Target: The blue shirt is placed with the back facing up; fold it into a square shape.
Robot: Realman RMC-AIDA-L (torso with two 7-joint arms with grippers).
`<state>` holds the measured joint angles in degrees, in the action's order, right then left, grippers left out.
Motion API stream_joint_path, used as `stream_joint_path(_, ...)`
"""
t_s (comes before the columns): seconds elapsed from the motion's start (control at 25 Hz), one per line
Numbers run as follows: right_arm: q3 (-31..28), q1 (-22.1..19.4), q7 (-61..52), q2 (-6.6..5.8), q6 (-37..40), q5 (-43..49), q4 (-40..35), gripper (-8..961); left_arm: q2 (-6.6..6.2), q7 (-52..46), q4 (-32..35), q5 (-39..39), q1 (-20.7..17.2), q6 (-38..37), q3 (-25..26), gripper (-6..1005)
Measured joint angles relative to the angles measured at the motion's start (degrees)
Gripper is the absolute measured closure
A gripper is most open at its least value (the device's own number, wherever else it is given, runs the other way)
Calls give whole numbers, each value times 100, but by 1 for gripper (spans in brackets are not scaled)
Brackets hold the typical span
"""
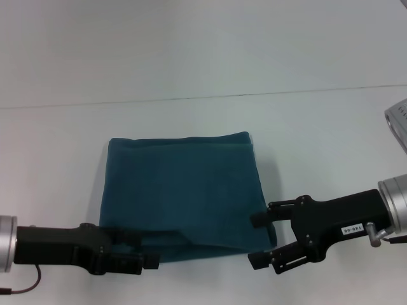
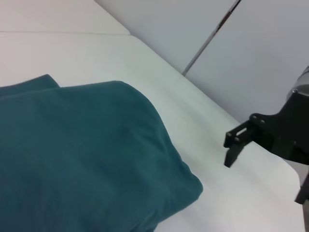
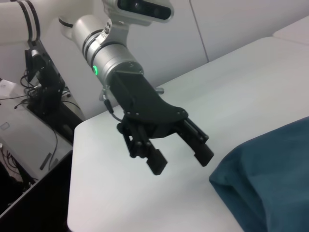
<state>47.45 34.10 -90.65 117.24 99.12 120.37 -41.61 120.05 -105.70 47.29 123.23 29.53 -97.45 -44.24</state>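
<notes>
The blue shirt (image 1: 184, 190) lies folded square, flat on the table.

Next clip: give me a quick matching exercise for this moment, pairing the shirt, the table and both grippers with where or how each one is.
Things:
1. blue shirt
2. left gripper
3. right gripper
4. table

States:
A. open, at the shirt's near right corner
B. white, carrying the cloth
C. folded into a rough square
D. open, at the shirt's near left corner

Pairs: 1-C, 2-D, 3-A, 4-B
</notes>
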Motion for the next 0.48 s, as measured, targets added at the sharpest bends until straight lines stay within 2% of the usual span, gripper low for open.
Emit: stream_joint_path(0.48,-18,3,-5,0,-20,-27,-8,7,13,55,0,0,-44,-35,-6,150)
